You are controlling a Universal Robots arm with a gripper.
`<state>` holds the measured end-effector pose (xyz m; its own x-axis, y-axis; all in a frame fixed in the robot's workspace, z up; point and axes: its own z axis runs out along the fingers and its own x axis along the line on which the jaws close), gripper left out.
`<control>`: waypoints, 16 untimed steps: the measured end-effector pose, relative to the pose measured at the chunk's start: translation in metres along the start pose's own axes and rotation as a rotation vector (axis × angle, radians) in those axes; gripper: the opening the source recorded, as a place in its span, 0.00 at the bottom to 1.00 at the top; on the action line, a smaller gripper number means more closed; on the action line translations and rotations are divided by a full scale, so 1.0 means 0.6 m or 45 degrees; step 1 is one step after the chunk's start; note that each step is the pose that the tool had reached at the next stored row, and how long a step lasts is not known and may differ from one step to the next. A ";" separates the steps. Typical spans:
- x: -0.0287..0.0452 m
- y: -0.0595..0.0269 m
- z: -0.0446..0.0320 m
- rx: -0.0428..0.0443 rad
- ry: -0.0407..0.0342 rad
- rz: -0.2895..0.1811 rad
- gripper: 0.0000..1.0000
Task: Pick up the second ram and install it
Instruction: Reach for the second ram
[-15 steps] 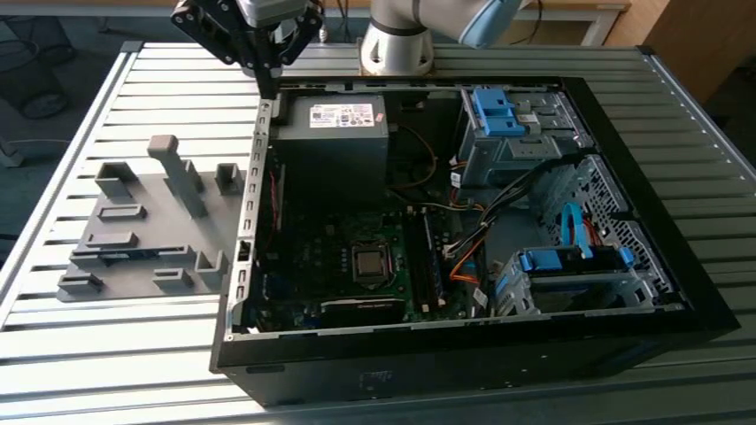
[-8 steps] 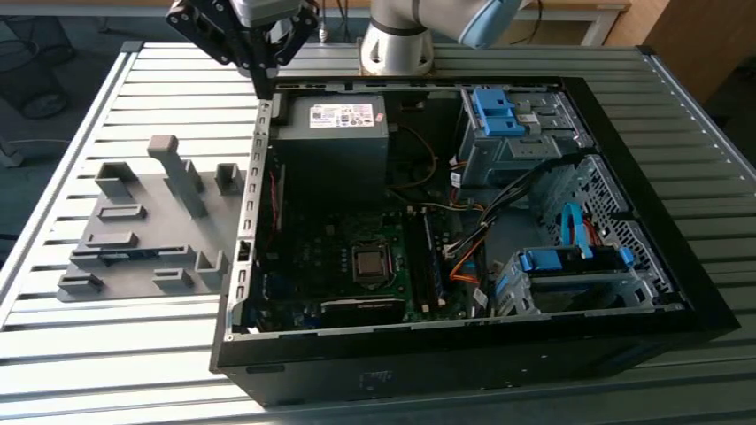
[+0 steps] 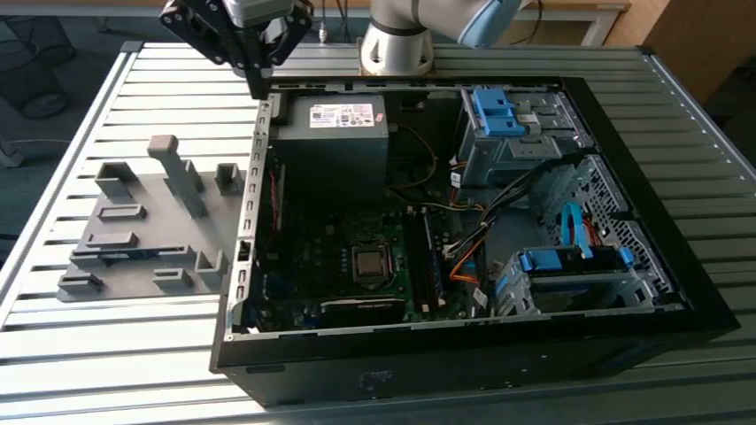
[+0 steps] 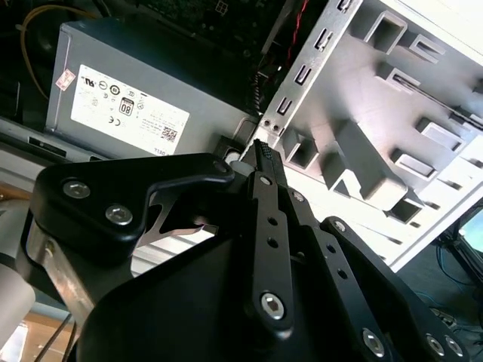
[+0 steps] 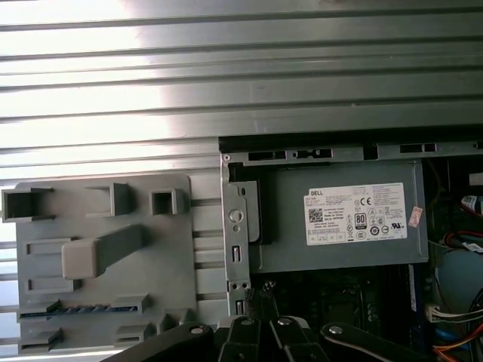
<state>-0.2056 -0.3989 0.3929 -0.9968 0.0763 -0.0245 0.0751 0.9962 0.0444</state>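
Exterior view, gripper: the gripper (image 3: pixel 258 87) hung over the back corner of the computer case (image 3: pixel 473 354), fingers drawn together on nothing.
Exterior view, ram: the second ram (image 3: pixel 124 255) lay in a slot of the grey holder (image 3: pixel 142 235), well apart from the gripper.
Second wrist view, gripper: the gripper (image 4: pixel 262 151) showed its tips meeting above the case edge, between the power supply (image 4: pixel 121 90) and the holder (image 4: pixel 355 90).
First wrist view, ram: the ram (image 5: pixel 83 309) sat low in the holder (image 5: pixel 173 264) as a blue-green strip.
Risk, descent: closed fingers would likely jab the stick's top edge.
Risk, grasp: an off-centre pinch could tilt the stick or drag the holder up.
Risk, carry: the case wall stood between holder and motherboard (image 3: pixel 354 257), so a low path might clip it.
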 end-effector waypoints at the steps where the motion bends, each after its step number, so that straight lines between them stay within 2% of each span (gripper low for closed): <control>1: 0.001 0.000 0.000 0.000 0.0001 0.000 0.11; 16: 0.017 -0.001 0.000 0.000 0.0000 0.000 0.11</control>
<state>-0.2155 -0.3990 0.3927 -0.9968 0.0762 -0.0245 0.0750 0.9962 0.0444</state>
